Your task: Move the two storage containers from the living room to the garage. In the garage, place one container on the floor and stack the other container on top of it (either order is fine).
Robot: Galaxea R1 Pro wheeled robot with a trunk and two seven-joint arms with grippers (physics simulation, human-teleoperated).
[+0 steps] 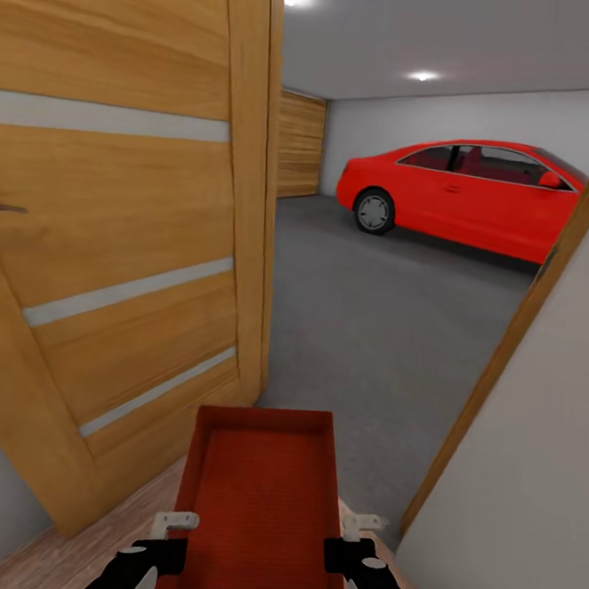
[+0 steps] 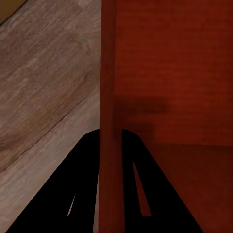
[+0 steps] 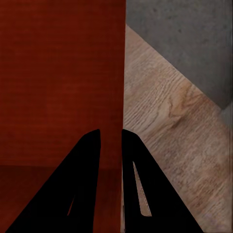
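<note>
One storage container [image 1: 258, 506] is being carried at the garage doorway, its side walls clamped by the left end effector [image 1: 169, 538] and the right end effector [image 1: 351, 539], wood planks underneath. Ahead, the concrete floor [image 1: 373, 319] and a red car [image 1: 464, 193] are seen. Next, the threshold apparently must be crossed squarely between the open door [image 1: 113, 225] and the frame.

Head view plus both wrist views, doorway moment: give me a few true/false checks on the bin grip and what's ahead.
1. Both grippers clamp the orange-red open-top rectangular bin, the left gripper and right gripper each on a side wall. True.
2. The bin holds a box. False: it is empty.
3. A red car stands ahead on the dark grey concrete floor. True.
4. The wooden door blocks the doorway. False: it is swung open at the left.
5. A second bin sits by the car. False: none there.
</note>
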